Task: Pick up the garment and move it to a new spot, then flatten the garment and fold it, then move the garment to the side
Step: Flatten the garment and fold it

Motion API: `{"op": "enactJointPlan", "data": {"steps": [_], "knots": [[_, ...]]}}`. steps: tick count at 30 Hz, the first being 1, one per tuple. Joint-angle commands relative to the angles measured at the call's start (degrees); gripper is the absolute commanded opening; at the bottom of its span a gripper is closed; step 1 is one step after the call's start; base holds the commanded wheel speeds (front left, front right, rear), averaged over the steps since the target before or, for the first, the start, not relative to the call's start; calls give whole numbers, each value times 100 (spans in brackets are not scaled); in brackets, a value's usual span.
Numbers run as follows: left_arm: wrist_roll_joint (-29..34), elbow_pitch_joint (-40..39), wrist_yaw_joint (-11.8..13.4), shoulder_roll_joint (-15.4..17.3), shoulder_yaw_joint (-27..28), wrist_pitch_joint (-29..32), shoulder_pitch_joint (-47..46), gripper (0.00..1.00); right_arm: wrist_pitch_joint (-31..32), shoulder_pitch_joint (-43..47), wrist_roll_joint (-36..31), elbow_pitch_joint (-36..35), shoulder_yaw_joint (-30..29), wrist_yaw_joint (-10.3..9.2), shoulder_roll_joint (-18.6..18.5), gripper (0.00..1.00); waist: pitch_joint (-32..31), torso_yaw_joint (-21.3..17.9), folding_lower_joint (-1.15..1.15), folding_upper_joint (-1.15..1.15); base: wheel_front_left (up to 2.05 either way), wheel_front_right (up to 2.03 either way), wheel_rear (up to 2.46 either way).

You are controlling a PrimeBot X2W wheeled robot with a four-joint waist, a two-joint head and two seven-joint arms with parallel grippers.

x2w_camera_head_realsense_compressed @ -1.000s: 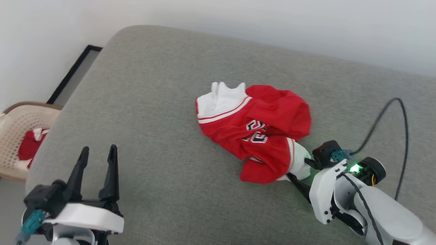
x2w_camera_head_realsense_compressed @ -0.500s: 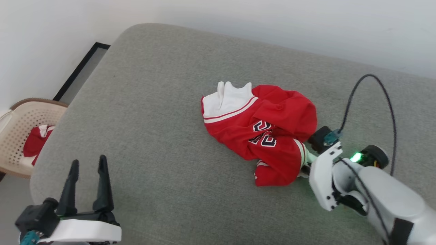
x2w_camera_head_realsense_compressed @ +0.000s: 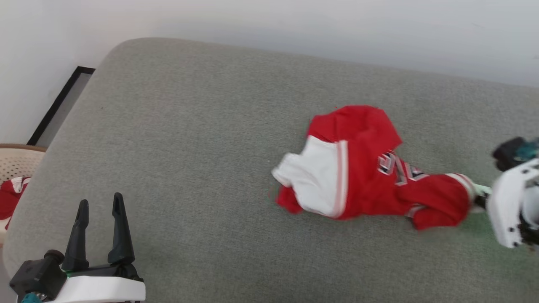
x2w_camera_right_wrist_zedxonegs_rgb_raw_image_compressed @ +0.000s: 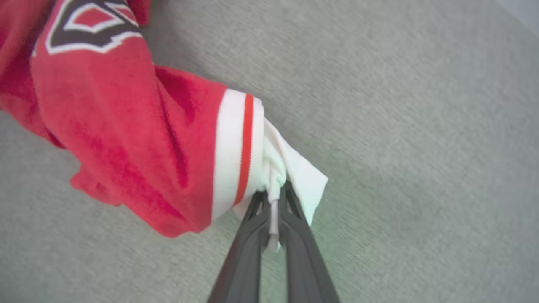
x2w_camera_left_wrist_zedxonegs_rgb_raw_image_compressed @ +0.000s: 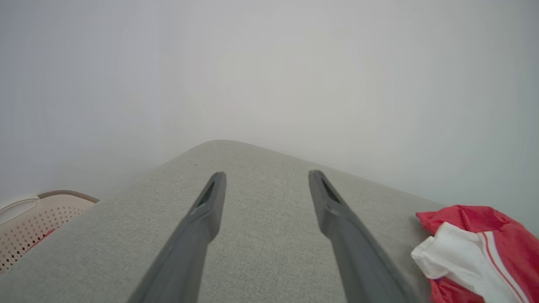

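The garment [x2w_camera_head_realsense_compressed: 370, 172], a red jersey with white sleeves and black lettering, lies crumpled and stretched across the grey cushion [x2w_camera_head_realsense_compressed: 202, 126]. At the right edge of the head view my right gripper [x2w_camera_head_realsense_compressed: 480, 198] is shut on the garment's white sleeve. The right wrist view shows that gripper [x2w_camera_right_wrist_zedxonegs_rgb_raw_image_compressed: 271, 195] pinching the white sleeve [x2w_camera_right_wrist_zedxonegs_rgb_raw_image_compressed: 290, 164] between its two fingers, with the red body of the garment [x2w_camera_right_wrist_zedxonegs_rgb_raw_image_compressed: 126, 139] trailing left. My left gripper [x2w_camera_head_realsense_compressed: 100, 210] stands open at the lower left, holding nothing. Its fingers [x2w_camera_left_wrist_zedxonegs_rgb_raw_image_compressed: 210, 210] show wide apart in the left wrist view, with the garment [x2w_camera_left_wrist_zedxonegs_rgb_raw_image_compressed: 476, 252] at far right.
A beige perforated basket [x2w_camera_head_realsense_compressed: 17, 162] with red cloth in it stands beyond the cushion's left edge. A black skirting strip runs along the foot of the wall on the left. A pale wall runs behind the cushion.
My right gripper closed on the white sleeve and pulled the garment to the right, stretching it out. The head camera has also shifted. My left gripper stayed open.
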Motion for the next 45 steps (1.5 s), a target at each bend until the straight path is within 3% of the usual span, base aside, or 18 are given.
{"op": "enactJointPlan", "data": {"steps": [1,5,8,9,11,12,17,28,36,45], "knots": [[45,-22,-17,5,-3,-28,-12,100,58,115,44,-34,-88,-4,-35,0,26,-47,0,0,0,0,0],[-13,6,-18,30,-42,-28,-89,100,106,439,81,131,-436,-4,-61,0,86,-99,0,0,0,0,0],[-43,34,-19,79,-81,-28,-140,100,78,581,144,415,-633,-3,211,0,109,-134,0,0,0,0,0],[-34,50,-19,108,-115,-28,-150,100,54,607,125,508,-671,-3,299,11,111,-142,0,0,0,0,0],[-49,93,-19,159,-160,-28,-184,100,-27,625,98,644,-742,-3,500,49,104,-165,0,0,0,0,0],[-52,105,-19,198,-198,-28,-215,100,-82,607,44,697,-774,-2,558,100,97,-175,0,0,0,0,0],[-152,207,-20,525,-390,-28,-359,100,-320,538,-124,652,-892,-3,690,100,16,-295,0,0,0,0,0],[-868,686,-20,1699,-1317,245,-1176,100,-1344,831,-705,-325,-1677,-3,933,100,-106,-949,0,0,0,0,0],[-1616,756,-20,2456,-2042,1507,-1992,100,-2344,1317,-1589,-1110,-2549,-3,1583,100,-54,-1611,0,0,0,0,0],[-2339,1153,-20,2807,-2949,3261,-3135,100,-3463,1786,-2753,-1752,-3477,-3,2666,100,161,-2179,0,0,0,0,0]]}}
